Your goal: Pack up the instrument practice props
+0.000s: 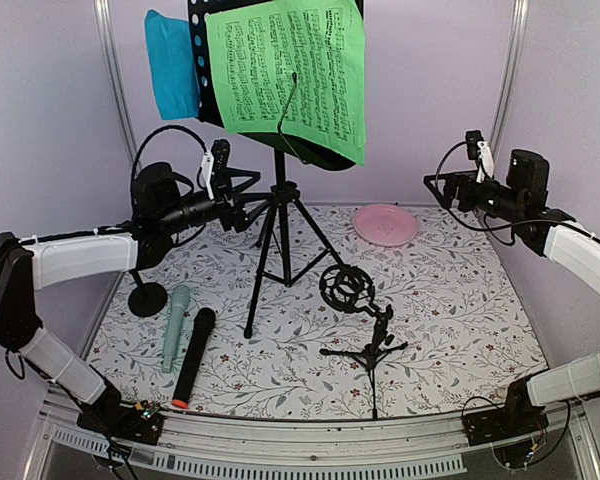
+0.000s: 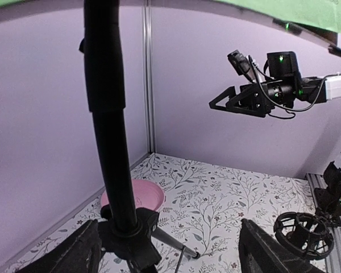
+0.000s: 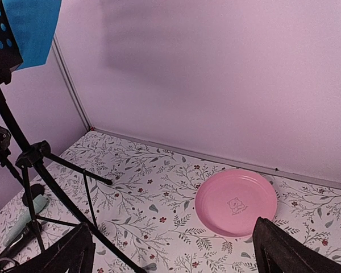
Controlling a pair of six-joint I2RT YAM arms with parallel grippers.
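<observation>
The black perforated rack on its tripod pole holds a green music sheet and a blue music sheet. My left gripper is open at the pole, which stands a little ahead of the fingertips, just above the leg hub. A mint-green microphone and a black microphone lie at the front left. One mic support with a shock mount stands at centre front, a round-based one at left. My right gripper hangs open and empty at the back right.
A round pink plate lies at the back right, below and ahead of the right gripper in the right wrist view. The tripod legs spread over the flowered mat. Purple walls close in the back and both sides.
</observation>
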